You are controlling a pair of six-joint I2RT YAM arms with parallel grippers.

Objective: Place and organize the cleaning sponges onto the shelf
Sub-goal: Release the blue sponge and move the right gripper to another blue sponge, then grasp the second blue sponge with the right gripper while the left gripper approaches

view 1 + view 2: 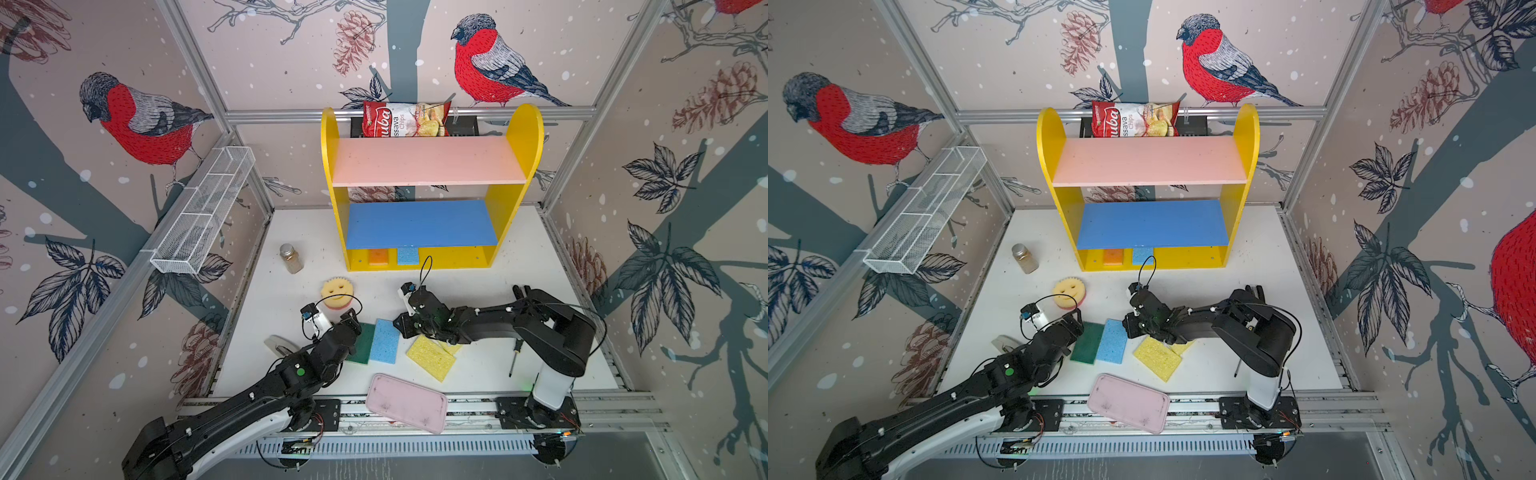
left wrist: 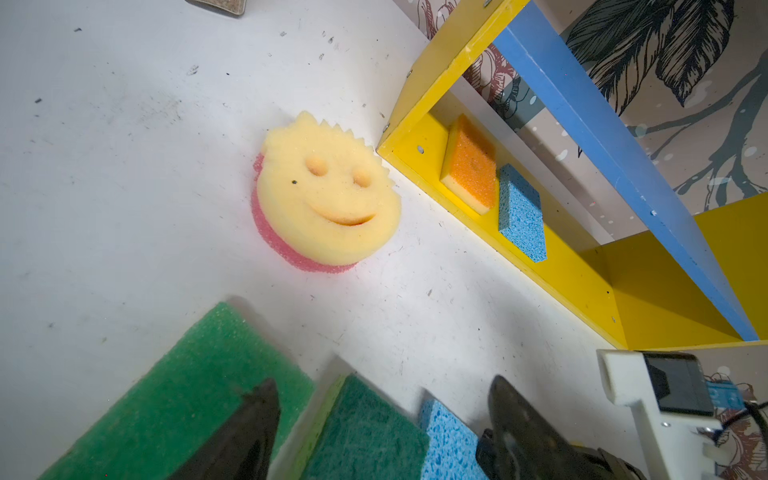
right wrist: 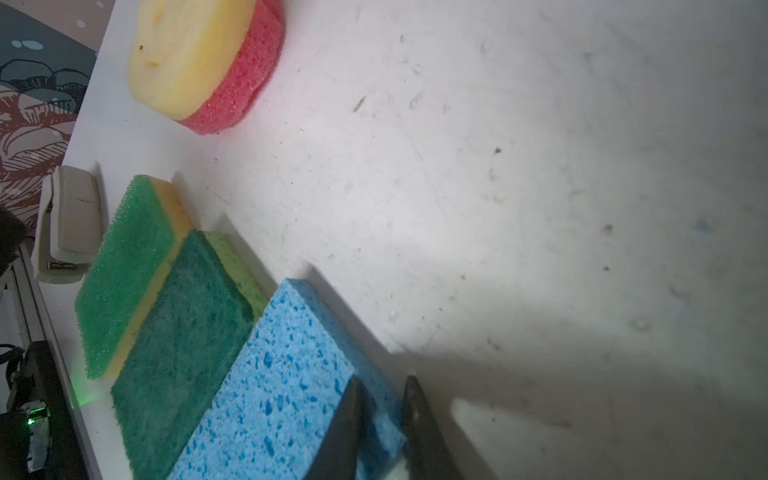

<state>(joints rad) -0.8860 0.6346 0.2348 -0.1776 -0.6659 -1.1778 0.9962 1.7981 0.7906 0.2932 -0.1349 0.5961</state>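
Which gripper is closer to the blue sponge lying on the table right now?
Right. The right gripper has its fingers pinching a corner of the blue sponge; the left gripper hangs open over the dark green sponge beside it.

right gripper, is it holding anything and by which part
The right gripper pinches the blue sponge at one corner, between its fingers; the sponge lies on the table. The left gripper is open, holding nothing.

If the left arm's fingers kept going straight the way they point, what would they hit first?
Most likely the dark green sponge. It lies just ahead, between the open fingers of the left gripper, which tilt down toward the table. How close it is cannot be judged from here.
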